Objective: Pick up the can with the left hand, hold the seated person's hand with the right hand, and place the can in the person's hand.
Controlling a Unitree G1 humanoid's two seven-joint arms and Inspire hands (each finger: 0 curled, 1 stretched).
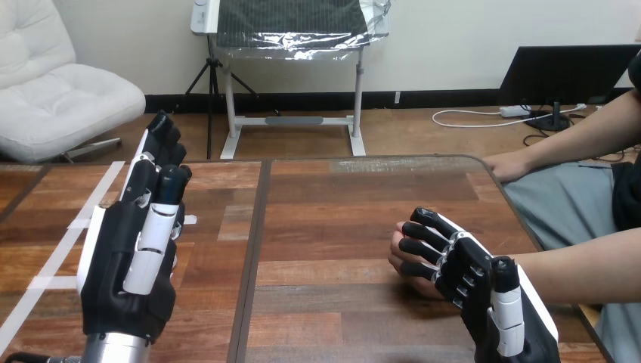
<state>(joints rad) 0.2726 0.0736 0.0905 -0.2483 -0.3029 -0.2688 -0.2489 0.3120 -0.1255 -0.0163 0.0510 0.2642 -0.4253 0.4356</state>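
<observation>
My left hand (132, 257) is raised over the left part of the wooden table (340, 204), its thumb side towards me and its fingers straight, open, with nothing seen in it. At the lower right my right hand (472, 276) lies against the person's hand (398, 253), its fingers laid across it. The person's forearm (582, 261) runs off to the right edge. The person's other hand (505, 166) rests on their knee by the table's far right corner.
Strips of white tape (68, 234) run along the table's left part, behind my left hand. A dark seam (253, 249) splits the tabletop from far to near. The table's right edge (521, 215) runs beside the person's lap.
</observation>
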